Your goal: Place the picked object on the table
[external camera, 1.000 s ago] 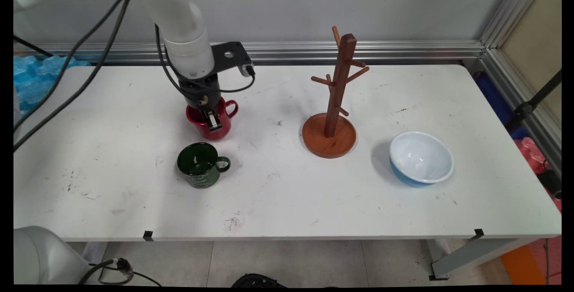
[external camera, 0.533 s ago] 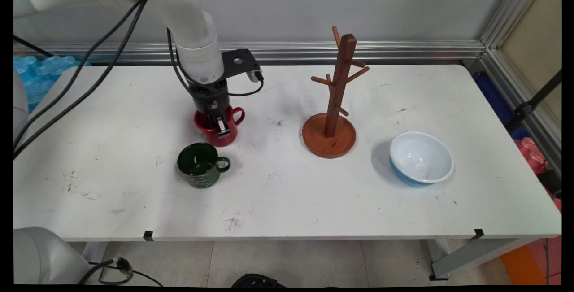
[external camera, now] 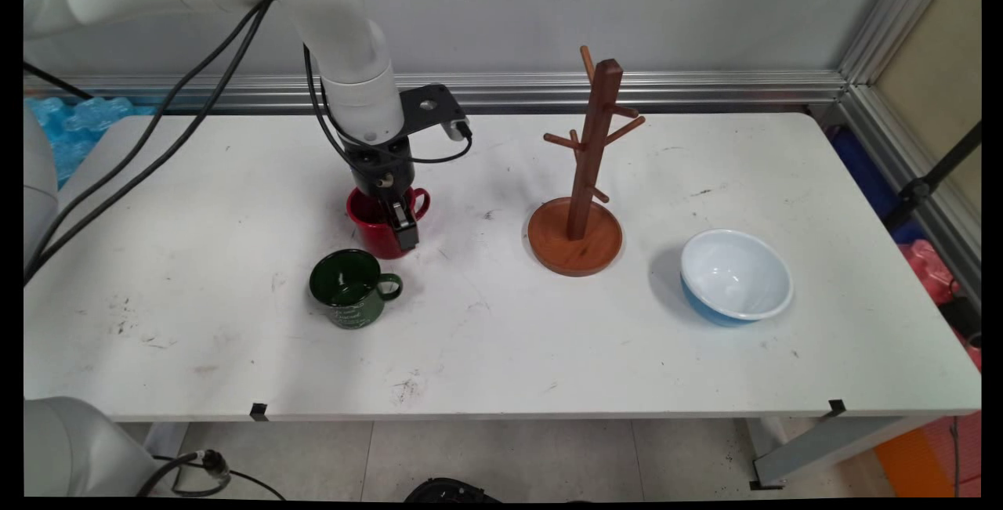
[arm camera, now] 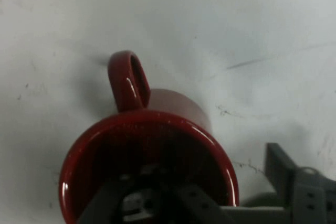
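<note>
The gripper is closed on the rim wall of the red mug, one finger inside and one outside. The red mug sits just behind the green mug on the worktop, left of the wooden mug tree.

The end effector covers part of the red mug's rim and right wall in the main view. In the hand view the mug's near rim is cut off by the bottom edge, and its dark inside hides one finger's tip. Lettering on the green mug is too small to read.
</note>
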